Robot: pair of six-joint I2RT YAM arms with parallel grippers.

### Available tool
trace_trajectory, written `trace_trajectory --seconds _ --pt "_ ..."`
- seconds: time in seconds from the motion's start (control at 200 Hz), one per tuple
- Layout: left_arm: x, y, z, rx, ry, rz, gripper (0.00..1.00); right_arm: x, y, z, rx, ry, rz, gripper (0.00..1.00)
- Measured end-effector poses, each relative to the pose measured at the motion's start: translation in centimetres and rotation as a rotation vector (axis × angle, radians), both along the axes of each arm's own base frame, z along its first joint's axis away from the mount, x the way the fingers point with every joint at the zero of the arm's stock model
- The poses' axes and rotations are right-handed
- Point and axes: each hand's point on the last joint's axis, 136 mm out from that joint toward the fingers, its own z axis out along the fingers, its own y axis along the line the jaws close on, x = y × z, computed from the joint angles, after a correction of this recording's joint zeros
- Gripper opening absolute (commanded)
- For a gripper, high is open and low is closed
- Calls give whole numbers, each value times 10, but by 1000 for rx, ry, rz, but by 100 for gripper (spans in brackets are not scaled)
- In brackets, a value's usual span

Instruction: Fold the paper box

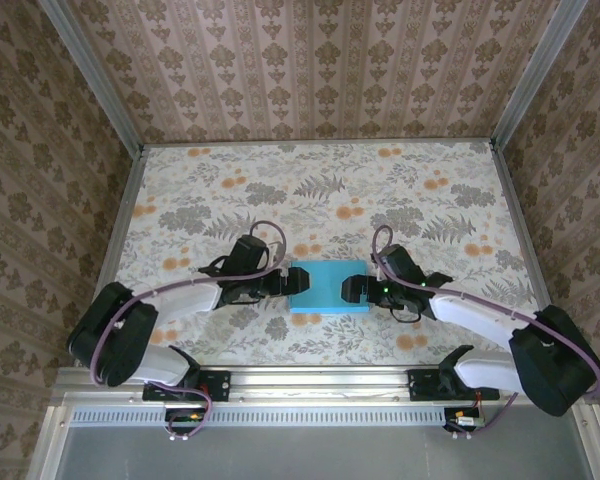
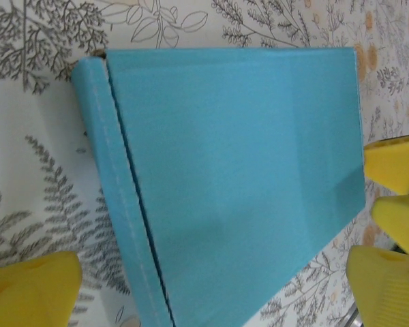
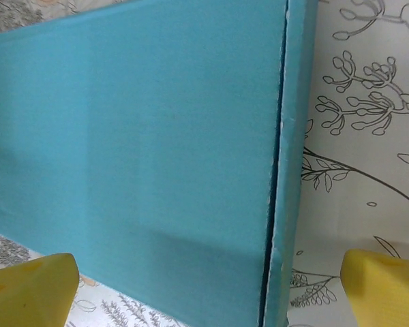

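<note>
The paper box (image 1: 328, 288) lies closed and flat in the middle of the table, turquoise side up. My left gripper (image 1: 292, 281) is at its left edge and my right gripper (image 1: 354, 290) at its right edge. In the left wrist view the box (image 2: 232, 177) lies under my open left gripper (image 2: 208, 289), whose yellow fingertips (image 2: 27, 289) stand wide on either side of it; a seam runs along the box's folded side wall. My right gripper (image 3: 208, 289) is open too, its fingertips (image 3: 385, 286) spread on either side of the box (image 3: 136, 150). Neither gripper grips the box.
The table (image 1: 280, 180) has a floral cloth and is fenced by patterned walls at the back and sides. A metal rail (image 1: 310, 378) with both arm bases runs along the near edge. The right gripper's yellow fingers (image 2: 395, 163) show at the right edge of the left wrist view.
</note>
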Motion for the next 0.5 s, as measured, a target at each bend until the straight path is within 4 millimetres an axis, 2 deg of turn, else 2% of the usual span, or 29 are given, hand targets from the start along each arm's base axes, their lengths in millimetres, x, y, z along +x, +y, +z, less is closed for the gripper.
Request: trace_trajectory --seconds 0.09,0.28,0.5 --pt "5 -5 -2 -9 2 2 100 1 1 -8 -8 18 -1 100" --pt "16 -19 -3 -34 5 -3 100 15 10 -2 9 -4 -1 100" --pt "49 -32 8 -51 -33 20 100 30 13 1 -4 -16 -13 100"
